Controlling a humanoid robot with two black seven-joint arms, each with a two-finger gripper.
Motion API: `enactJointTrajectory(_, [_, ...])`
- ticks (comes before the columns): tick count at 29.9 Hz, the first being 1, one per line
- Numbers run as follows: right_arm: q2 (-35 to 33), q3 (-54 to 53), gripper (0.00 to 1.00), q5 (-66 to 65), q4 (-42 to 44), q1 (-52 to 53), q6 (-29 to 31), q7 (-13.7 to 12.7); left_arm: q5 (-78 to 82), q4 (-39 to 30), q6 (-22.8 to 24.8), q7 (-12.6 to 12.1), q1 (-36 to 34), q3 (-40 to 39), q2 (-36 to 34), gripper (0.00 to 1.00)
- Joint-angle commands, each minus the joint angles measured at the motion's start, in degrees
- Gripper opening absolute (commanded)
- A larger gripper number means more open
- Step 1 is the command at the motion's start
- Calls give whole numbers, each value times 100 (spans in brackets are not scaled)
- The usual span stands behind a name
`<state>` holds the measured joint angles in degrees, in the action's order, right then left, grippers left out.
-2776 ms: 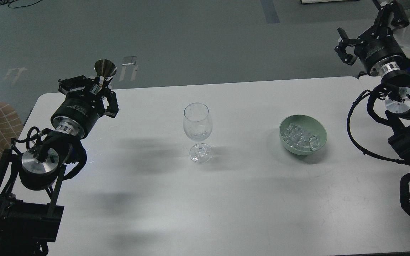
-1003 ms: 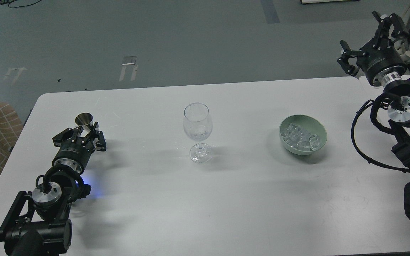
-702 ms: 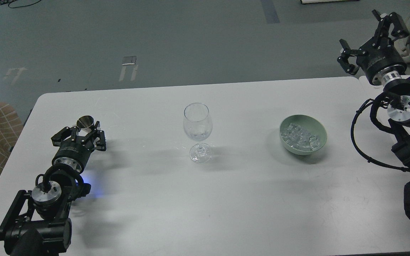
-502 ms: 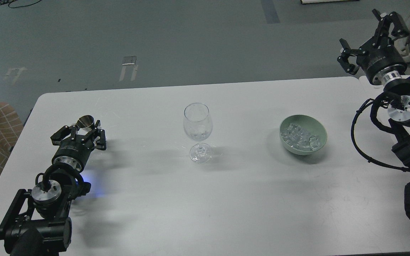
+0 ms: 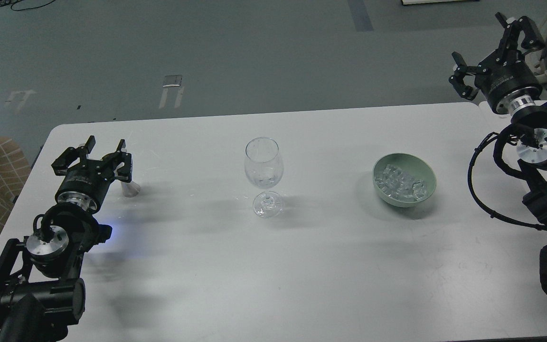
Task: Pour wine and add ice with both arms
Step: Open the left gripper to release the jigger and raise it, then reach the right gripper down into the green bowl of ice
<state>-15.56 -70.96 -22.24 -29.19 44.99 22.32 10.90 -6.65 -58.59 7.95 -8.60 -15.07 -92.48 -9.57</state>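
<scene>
Now both spread wide: left end effector (image 5: 94, 153) near table (image 5: 302, 266) edge, right end effector (image 5: 487, 50) beyond far corner.

your left gripper (image 5: 104, 148) hangs low at the far left with jaws spread, while your right gripper (image 5: 487, 45) sits raised far right, fingers apart.

A clear stemmed wine glass (image 5: 264, 175) stands mid-bench; right of it, a green bowl (image 5: 428, 173) holds glassy ice cubes (image 5: 400, 184); both black claws spread open.

left claw (image 5: 97, 151): let go, opened, moved aside | metal cup (image 5: 129, 188): now on table
</scene>
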Motion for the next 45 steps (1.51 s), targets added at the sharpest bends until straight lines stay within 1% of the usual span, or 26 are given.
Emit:
enactJointTrajectory(1, [0,-5,100,0,-34,10,0,0,-3,-126,-30,-10,-13,-86,-89,65])
enactJointTrajectory(4, [0,-5,100,9,-43,10,0,0,-3,-126,-39,8,-84,-95,-185,66])
enactJointTrajectory(7, [0,-5,100,9,-60,10,0,0,15,-196,-39,17,-128,-42,-273,81])
enactJointTrajectory(8, [-9,3,100,9,-113,1,9,0,24,-301,22,17,-137,-7,-326,96])
enactJointTrajectory(9, [-35,3,100,9,-157,1,9,-9,24,-363,66,-1,-137,2,-352,99])
enactJointTrajectory(13, [-246,222,100,-70,-578,-122,18,0,50,-469,268,-80,-93,28,-502,99])
enactJointTrajectory(15, [-334,538,100,-70,-710,-78,18,0,94,-434,260,-106,-154,54,-589,99])
enactJointTrajectory(16, [-386,740,100,-70,-746,-17,9,0,190,-382,234,-115,-232,115,-764,99])
enactJointTrajectory(18, [-535,969,100,-70,-790,71,18,0,584,-224,225,-124,-557,431,-1125,99])
enactJointTrajectory(19, [-675,1109,100,-79,-842,141,18,0,908,-31,242,-98,-793,815,-1282,99])
enactJointTrajectory(22, [-991,1539,100,-227,-1070,229,18,0,1262,102,295,-62,-1259,1335,-1389,99])
enactJointTrajectory(24, [-1159,1838,100,-455,-1289,239,18,0,1351,128,295,-62,-1480,1513,-1442,99])
enactJointTrajectory(26, [-1257,2059,100,-789,-1457,282,0,0,1342,129,286,-45,-1586,1522,-1477,99])
enactJointTrajectory(29, [-1274,2139,100,-1527,-1660,344,0,0,1289,164,146,60,-1753,1435,-1416,98])
enactJointTrajectory(31, [-1414,2218,100,-2569,-1791,414,9,0,1219,146,-91,131,-1815,1417,-1320,98])
enactJointTrajectory(33, [-1555,2288,100,-3213,-1862,476,9,0,1210,138,-136,140,-1807,1408,-1310,98])
enactJointTrajectory(34, [-1660,2393,100,-3869,-1967,546,9,0,1219,137,-136,148,-1789,1408,-1293,98])
enactJointTrajectory(35, [-1705,2455,100,-4172,-2020,581,9,0,1228,137,-136,166,-1780,1408,-1293,98])
enactJointTrajectory(37, [-1836,2666,100,-4876,-2283,660,9,0,1219,137,-144,149,-1780,1417,-1302,98])
enactJointTrajectory(38, [-1993,2753,100,-5226,-2571,678,9,0,1219,137,-153,148,-1780,1408,-1310,98])
enactJointTrajectory(39, [-2247,2815,100,-5473,-2870,669,9,0,1219,137,-153,157,-1780,1408,-1310,98])
enactJointTrajectory(40, [-2250,2816,100,-5475,-2873,669,9,0,1219,137,-153,157,-1780,1408,-1310,98])
enactJointTrajectory(42, [-2784,3034,100,-5843,-3258,652,105,0,1202,129,-162,166,-1780,1382,-1319,98])
enactJointTrajectory(43, [-2873,3140,100,-5905,-3329,669,132,9,1201,129,-162,175,-1780,1338,-1311,98])
enactJointTrajectory(44, [-2970,3385,100,-6028,-3478,774,245,70,1201,137,-179,218,-1780,1251,-1293,98])
enactJointTrajectory(45, [-3014,3657,100,-6073,-3584,897,385,192,1201,146,-206,297,-1780,1154,-1293,98])
